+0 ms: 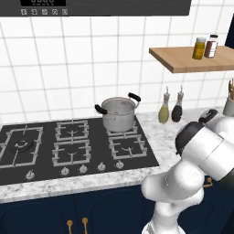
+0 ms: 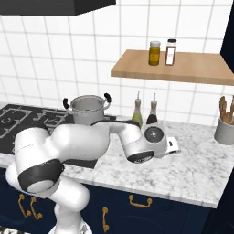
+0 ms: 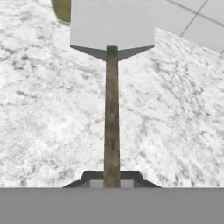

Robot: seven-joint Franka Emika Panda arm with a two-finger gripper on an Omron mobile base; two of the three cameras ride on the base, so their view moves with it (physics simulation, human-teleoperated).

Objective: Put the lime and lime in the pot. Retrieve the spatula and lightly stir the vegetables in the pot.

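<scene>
My gripper (image 3: pixel 112 183) is shut on the wooden handle of the spatula (image 3: pixel 112 118). The spatula's white blade (image 3: pixel 112 24) is held above the marble counter, pointing away from the hand. In the right base view the gripper (image 2: pixel 172 145) is low over the counter, right of the stove. The steel pot (image 1: pixel 119 113) (image 2: pixel 88 109) with two black loop handles stands on the stove's back right burner, well left of the hand. The limes are hidden from view.
Two bottles (image 1: pixel 164 109) (image 2: pixel 137 112) stand against the wall between pot and hand. A wooden shelf (image 1: pixel 192 59) (image 2: pixel 183 67) with two jars hangs above. A grey utensil holder (image 2: pixel 225 129) stands at the far right. The black stove (image 1: pixel 68 146) fills the left counter.
</scene>
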